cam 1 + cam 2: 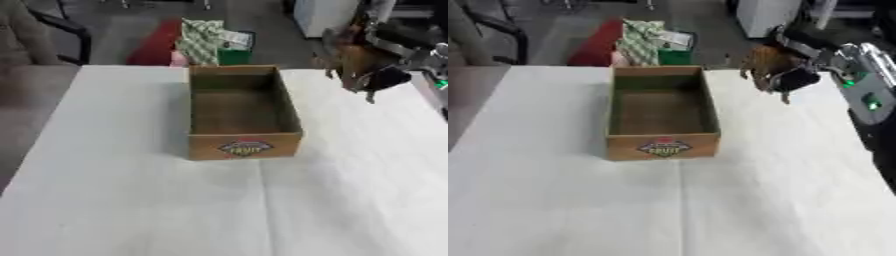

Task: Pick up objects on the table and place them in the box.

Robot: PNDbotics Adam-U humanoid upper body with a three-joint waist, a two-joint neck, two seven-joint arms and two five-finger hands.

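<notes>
An open cardboard box point(244, 145) with a fruit label on its front stands in the middle of the white table; I see nothing inside it. To the right of the box and above the table, my right hand point(796, 79) is curled round a brown object point(765, 61) that I cannot make out further. The hand and object hang just past the box's far right corner, apart from it. My left hand shows in neither view.
The table is covered with a white cloth point(131, 190). Beyond its far edge lie a green-and-white checked bag point(201, 40), a red thing point(156, 44) and a dark chair point(35, 30). My right forearm point(866, 85) with green lights comes in from the right.
</notes>
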